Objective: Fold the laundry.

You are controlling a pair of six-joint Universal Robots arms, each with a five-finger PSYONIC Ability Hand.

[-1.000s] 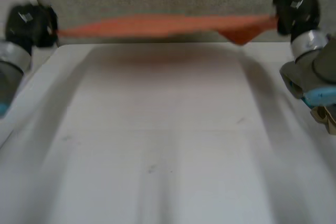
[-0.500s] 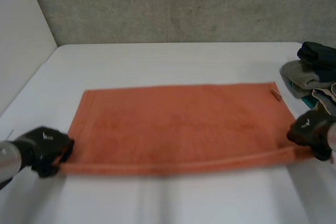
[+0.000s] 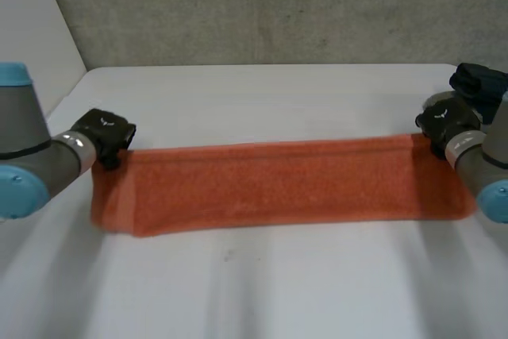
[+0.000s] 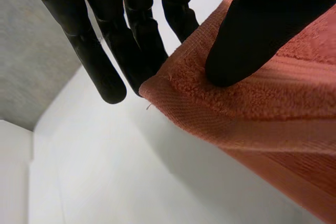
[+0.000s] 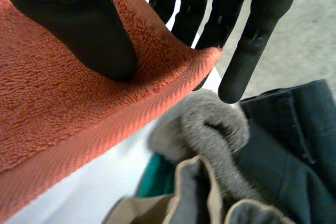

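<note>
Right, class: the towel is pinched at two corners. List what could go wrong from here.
The left hand and right hand each pinch only a corner of the towel; one could slip, leaving the fold uneven. The right hand is close to the clothes pile and might snag it.

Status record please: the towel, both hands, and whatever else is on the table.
towel: orange terry towel, doubled into a long band, far edge held up over white table
left hand: pinching towel's far left corner, thumb on top
right hand: pinching towel's far right corner, thumb on top
other: pile of grey and dark clothes beside right hand
</note>
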